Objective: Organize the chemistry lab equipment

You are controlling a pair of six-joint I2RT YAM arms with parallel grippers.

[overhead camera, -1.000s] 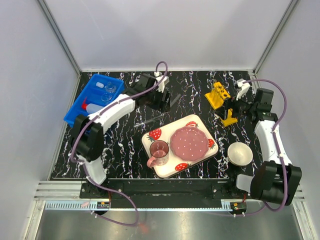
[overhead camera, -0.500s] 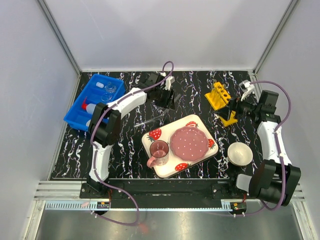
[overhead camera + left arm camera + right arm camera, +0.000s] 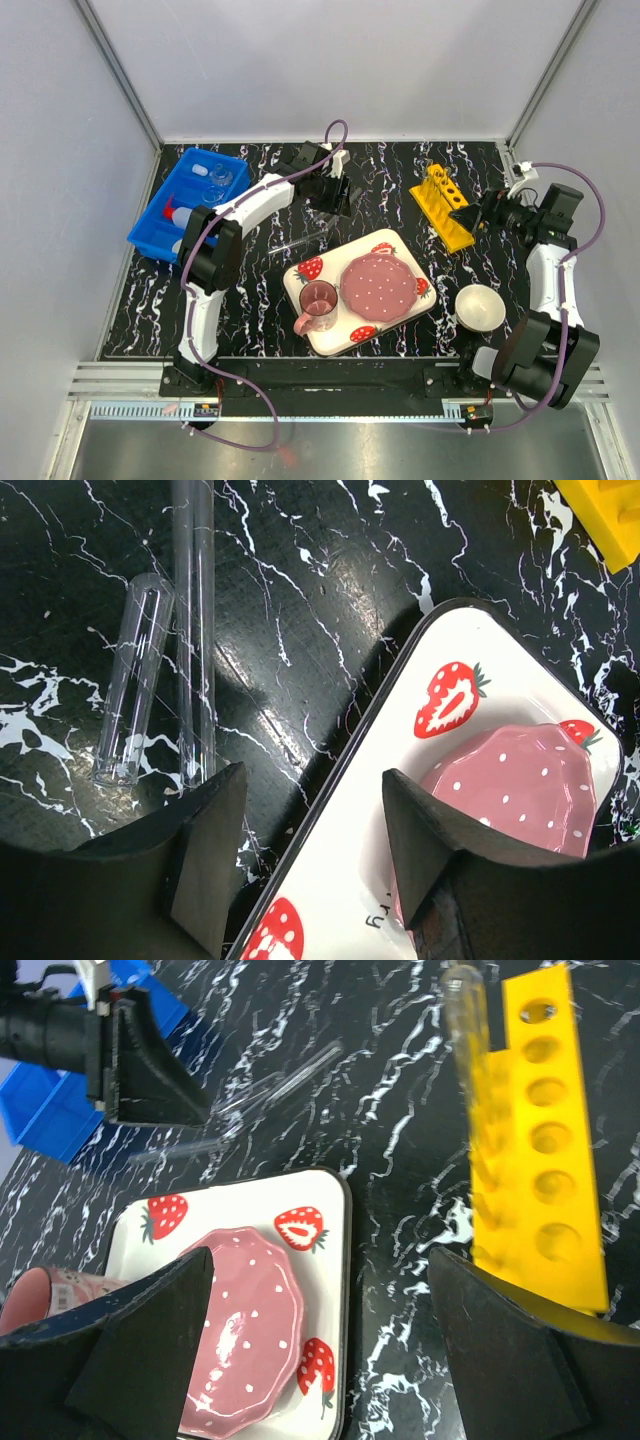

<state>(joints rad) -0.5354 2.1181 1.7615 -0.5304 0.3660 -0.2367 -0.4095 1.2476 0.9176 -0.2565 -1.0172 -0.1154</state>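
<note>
Yellow holed rack (image 3: pixel 447 205), a long plastic bar, lies far right on the black, white-veined table (image 3: pixel 390 165). Left wrist: two clear glass tubes (image 3: pixel 195 630) lie side by side left of the glossy strawberry tray (image 3: pixel 530 685); left fingers (image 3: pixel 205 850) part-open, empty. Right wrist: the rack's holes are round; right fingers (image 3: pixel 130 1360) spread wide, empty.

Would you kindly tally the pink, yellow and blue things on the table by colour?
Pink: 2 (plate, cup)
Yellow: 1 (rack)
Blue: 1 (bin)
Total: 4
</note>
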